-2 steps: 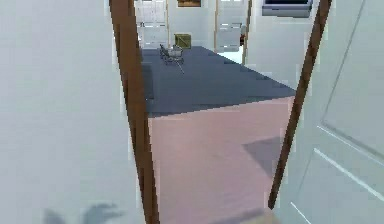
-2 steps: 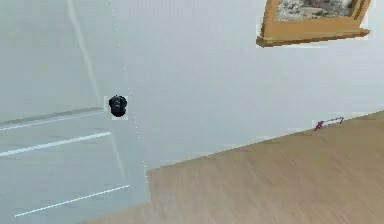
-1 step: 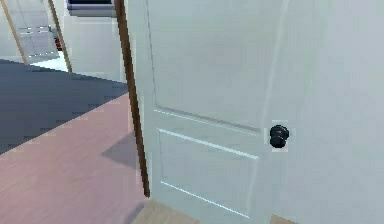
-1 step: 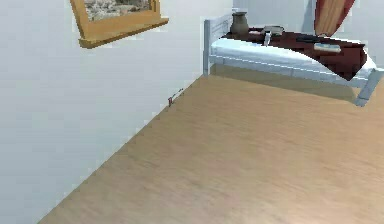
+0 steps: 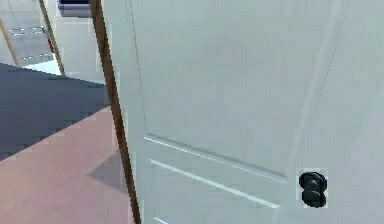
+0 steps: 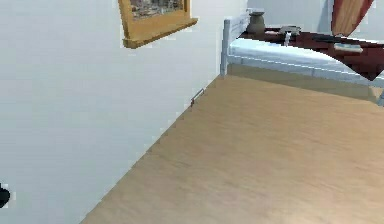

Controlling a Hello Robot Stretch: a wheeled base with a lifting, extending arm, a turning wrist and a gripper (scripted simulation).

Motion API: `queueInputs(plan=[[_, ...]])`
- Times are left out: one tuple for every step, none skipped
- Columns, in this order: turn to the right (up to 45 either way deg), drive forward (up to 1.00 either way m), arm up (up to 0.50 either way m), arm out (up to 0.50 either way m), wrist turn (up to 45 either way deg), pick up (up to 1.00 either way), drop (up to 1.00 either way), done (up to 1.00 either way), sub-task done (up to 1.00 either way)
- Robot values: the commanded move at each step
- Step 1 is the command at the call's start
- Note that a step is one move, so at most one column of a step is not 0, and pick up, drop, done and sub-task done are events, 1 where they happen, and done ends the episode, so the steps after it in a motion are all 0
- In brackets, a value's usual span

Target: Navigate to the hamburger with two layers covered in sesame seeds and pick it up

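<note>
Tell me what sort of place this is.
Probably a bedroom: a white-framed bed with a dark red cover, a framed picture on the wall, and a white panelled door close ahead.

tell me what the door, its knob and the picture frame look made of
Door: white painted, matte, with recessed panels, probably wood. Knob: black, faintly shiny, likely metal. Picture frame: yellow-tan, plain, looks like light wood.

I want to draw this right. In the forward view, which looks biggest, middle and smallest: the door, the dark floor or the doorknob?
1. Door, though it is very near the camera.
2. Dark floor, farther off.
3. Doorknob, clearly smallest.
</note>
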Motion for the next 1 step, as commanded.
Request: queueInputs(plan=[[-45.0, 0.0, 0.0, 0.0, 0.0, 0.0, 0.0, 0.0, 0.0]])
